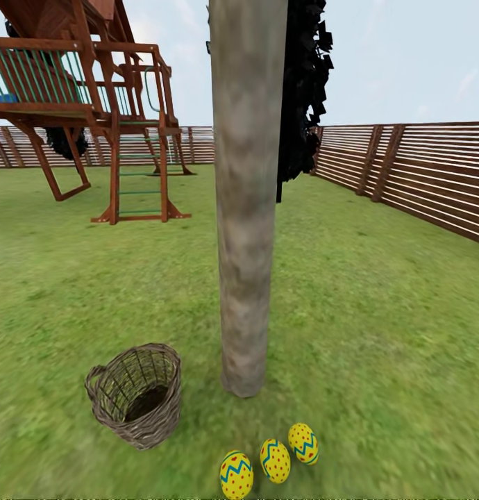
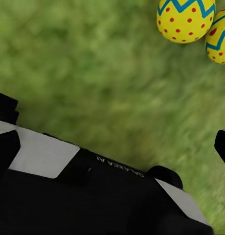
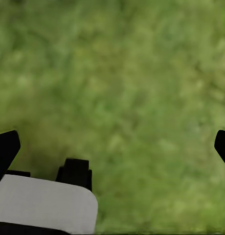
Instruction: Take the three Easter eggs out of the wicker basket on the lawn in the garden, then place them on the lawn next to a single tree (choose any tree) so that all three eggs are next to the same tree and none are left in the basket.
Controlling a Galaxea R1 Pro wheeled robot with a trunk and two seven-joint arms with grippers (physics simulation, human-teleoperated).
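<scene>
Three Easter eggs (image 1: 274, 458) lie beside the tree (image 1: 245, 208).

The tree (image 1: 245, 208) trunk in the middle looks rough, grey and patchy. The wicker basket (image 1: 139, 396) at the lower left is woven twigs with gaps. The Easter eggs (image 1: 275, 460) at the bottom look smooth and painted. The play set (image 1: 94, 104) at the upper left and the fence (image 1: 420, 173) at the right are brown wood. The lawn (image 1: 378, 312) looks soft and fuzzy.

Bright even daylight, pale hazy sky, barely any cast shadows, lawn (image 1: 378, 333) soft and smeary, grass blurred in both wrist views, dark conifer (image 1: 302, 90) blocky-edged
</scene>
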